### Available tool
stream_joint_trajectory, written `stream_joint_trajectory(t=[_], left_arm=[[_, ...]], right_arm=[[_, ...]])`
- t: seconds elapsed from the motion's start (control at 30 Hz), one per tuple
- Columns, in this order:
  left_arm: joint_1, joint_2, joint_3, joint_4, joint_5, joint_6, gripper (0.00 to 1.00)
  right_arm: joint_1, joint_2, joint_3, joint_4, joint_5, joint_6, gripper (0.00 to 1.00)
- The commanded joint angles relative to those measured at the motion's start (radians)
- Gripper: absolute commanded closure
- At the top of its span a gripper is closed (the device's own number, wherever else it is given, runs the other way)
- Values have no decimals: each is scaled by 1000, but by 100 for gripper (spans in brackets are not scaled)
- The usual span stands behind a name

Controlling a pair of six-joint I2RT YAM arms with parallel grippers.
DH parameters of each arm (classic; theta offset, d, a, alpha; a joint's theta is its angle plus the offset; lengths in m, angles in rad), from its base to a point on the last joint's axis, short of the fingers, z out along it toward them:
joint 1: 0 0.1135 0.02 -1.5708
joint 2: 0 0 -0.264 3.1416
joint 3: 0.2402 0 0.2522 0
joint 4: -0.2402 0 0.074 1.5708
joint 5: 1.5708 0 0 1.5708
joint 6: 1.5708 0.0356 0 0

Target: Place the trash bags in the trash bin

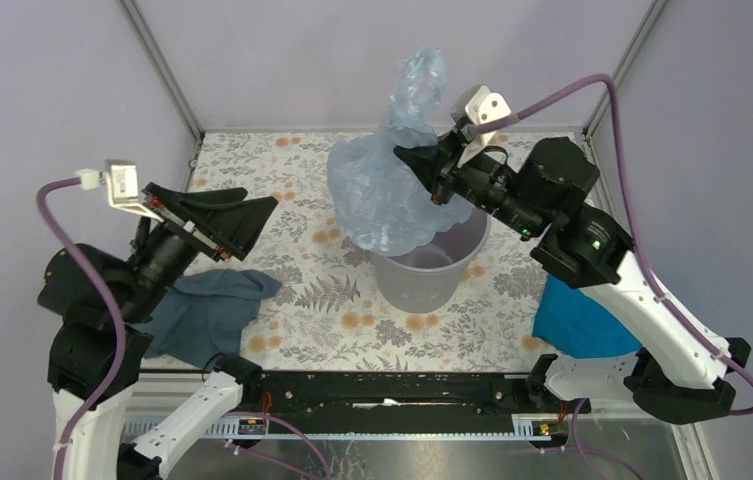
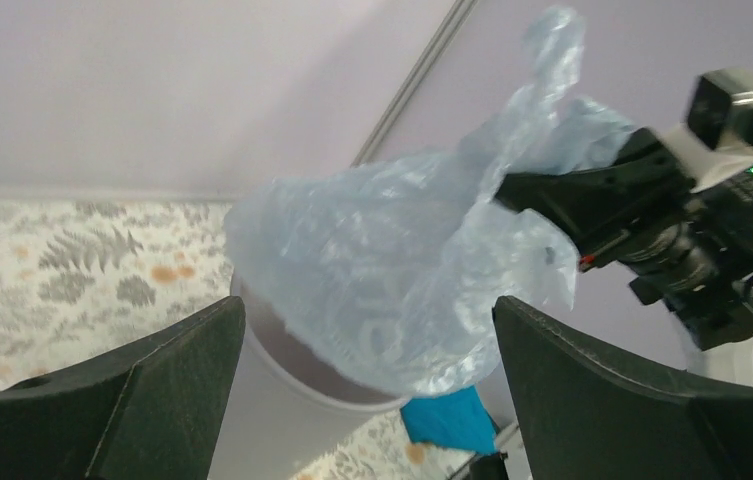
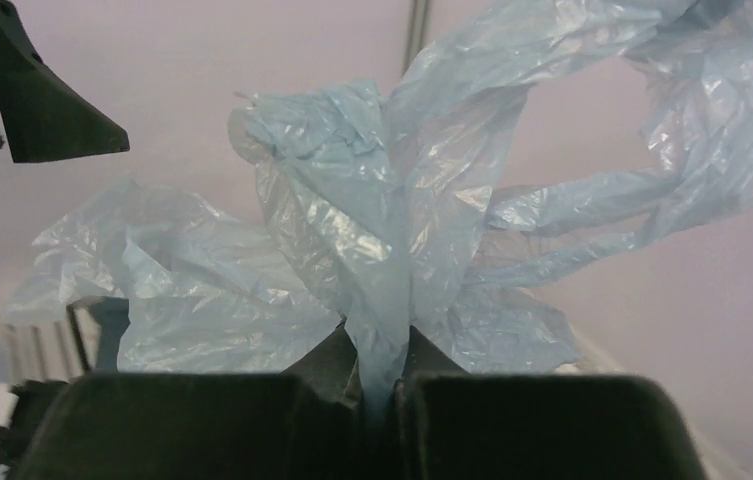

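Floral surface [image 1: 322, 320] is carrying the trash bin [image 1: 422, 280]. Right tool [image 1: 410, 158] is clamping the trash bags [image 1: 372, 190] at upper centre; left tool [image 1: 262, 225] is gaping apart.

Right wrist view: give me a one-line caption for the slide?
Right gripper shut on the pale-blue trash bag, its film billowing upward.

Crumpled pale-blue trash bag [image 1: 384, 190] hangs over grey trash bin [image 1: 422, 282]; perhaps touching.

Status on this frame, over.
Right end effector shut on trash bag, hanging over trash bin, not in. Left end effector open, empty. Nothing blocking bin mouth.
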Motion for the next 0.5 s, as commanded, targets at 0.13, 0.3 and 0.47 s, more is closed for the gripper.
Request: stream_joint_trajectory(t=[0.13,0.3,0.47], left_arm=[[0,111,-67,51,245,-66,15],[-3,193,-135,140,446,-82,12],[-69,212,-277,381,468,-134,10]], right_arm=[[0,-53,-39,-142,171,-270,100],[-2,0,-15,-298,199,-222,100],[-43,11,-64,-260,225,-171,100]])
